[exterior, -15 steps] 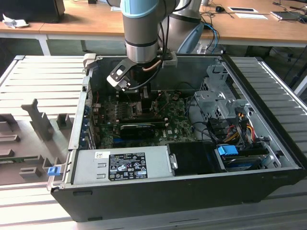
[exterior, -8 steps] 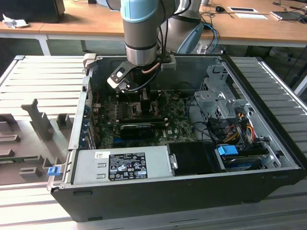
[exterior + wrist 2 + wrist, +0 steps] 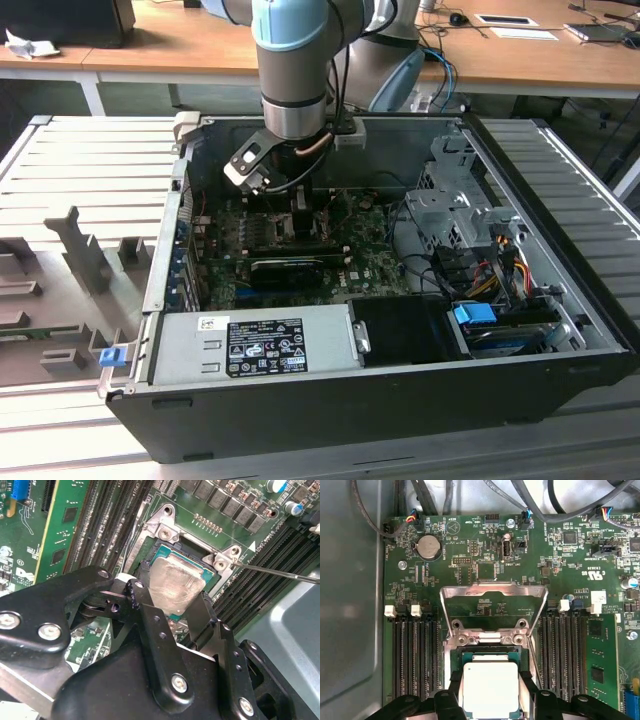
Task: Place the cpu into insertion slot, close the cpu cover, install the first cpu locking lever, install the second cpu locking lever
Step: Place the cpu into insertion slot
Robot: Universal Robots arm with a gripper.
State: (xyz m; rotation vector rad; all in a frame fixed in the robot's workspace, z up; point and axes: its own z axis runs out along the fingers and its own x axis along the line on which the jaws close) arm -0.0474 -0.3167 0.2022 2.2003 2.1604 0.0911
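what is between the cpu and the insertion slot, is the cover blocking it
Nothing visible. The cpu cover stands swung open, clear of the insertion slot, and the cpu sits in the gripper directly at the slot; whether it is seated cannot be told.

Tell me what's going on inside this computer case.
The robot arm's gripper is down inside the open computer case, shut on the cpu by two opposite edges. It holds the chip right at the insertion slot on the green motherboard. The cpu cover is swung open. Whether the cpu is fully seated is unclear.
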